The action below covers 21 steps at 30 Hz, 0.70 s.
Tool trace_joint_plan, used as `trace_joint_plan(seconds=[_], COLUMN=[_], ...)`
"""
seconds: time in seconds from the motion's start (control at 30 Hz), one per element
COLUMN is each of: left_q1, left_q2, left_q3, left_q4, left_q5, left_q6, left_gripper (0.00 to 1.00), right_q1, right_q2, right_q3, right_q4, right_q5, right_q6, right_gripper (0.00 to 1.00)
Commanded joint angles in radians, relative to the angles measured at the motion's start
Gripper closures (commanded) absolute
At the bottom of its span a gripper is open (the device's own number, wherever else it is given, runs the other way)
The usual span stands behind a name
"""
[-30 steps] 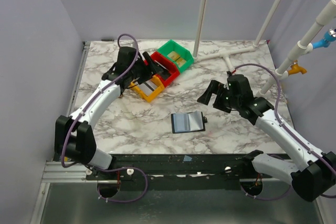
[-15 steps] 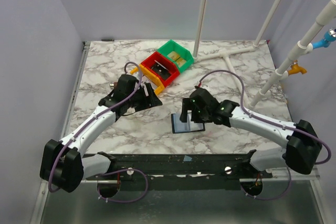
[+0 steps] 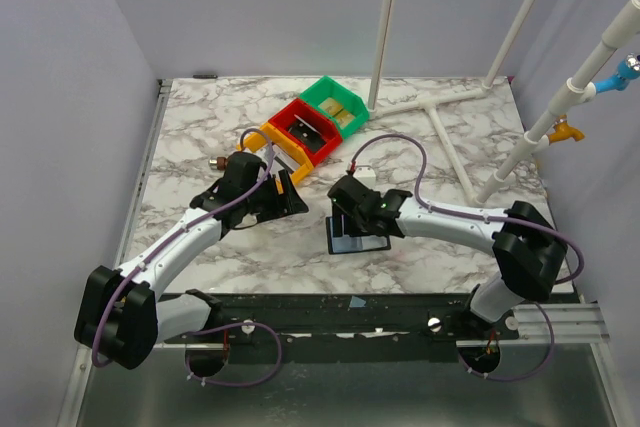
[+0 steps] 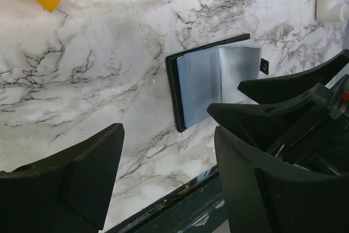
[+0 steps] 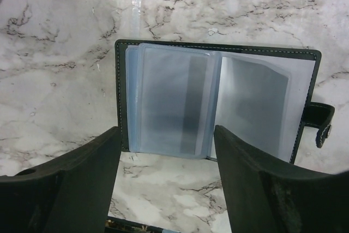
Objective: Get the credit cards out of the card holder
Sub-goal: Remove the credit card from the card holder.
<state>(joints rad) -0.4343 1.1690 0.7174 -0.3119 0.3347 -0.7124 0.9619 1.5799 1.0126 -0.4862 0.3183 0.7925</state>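
Observation:
The card holder [image 5: 218, 102] lies open flat on the marble table, black-edged, with cloudy bluish-grey plastic sleeves and a snap tab [image 5: 322, 125] on its right. It also shows in the left wrist view [image 4: 210, 83] and, partly covered, in the top view [image 3: 372, 244]. No tan-gold or whitish credit card shows clearly; a darker stripe runs down the top sleeve. My right gripper [image 5: 166, 181] [image 3: 351, 225] is open and empty, hovering just over the holder's near edge. My left gripper [image 4: 169, 175] [image 3: 290, 201] is open and empty, to the holder's left.
Yellow [image 3: 272, 143], red [image 3: 305, 129] and green [image 3: 338, 104] bins stand in a row at the back, behind the left gripper. White pipes [image 3: 445, 137] lie at the back right. The table's near edge [image 4: 180, 207] is close below both grippers.
The left gripper came away from the bins toward the card holder. The right gripper swung left and down from the right of the holder to just over it. The holder has not moved.

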Motion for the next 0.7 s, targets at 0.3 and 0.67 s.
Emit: trace_joint_plan(seconds=[0.3, 0.67], left_q1=[-0.002, -0.002], left_q2=[0.024, 0.039], left_q3=[-0.007, -0.009], left_q4=[0.049, 0.067], left_q5=[0.055, 0.072], left_q6=[0.011, -0.007], left_gripper=[0.31, 0.31], right_q1=[0.032, 0.038], right_q2=[0.075, 0.106], right_q3=[0.008, 0.001], right_q4=[0.022, 0.026], right_q5=[0.057, 0.078], right_q6=[0.020, 0.018], right_gripper=[0.43, 0.45])
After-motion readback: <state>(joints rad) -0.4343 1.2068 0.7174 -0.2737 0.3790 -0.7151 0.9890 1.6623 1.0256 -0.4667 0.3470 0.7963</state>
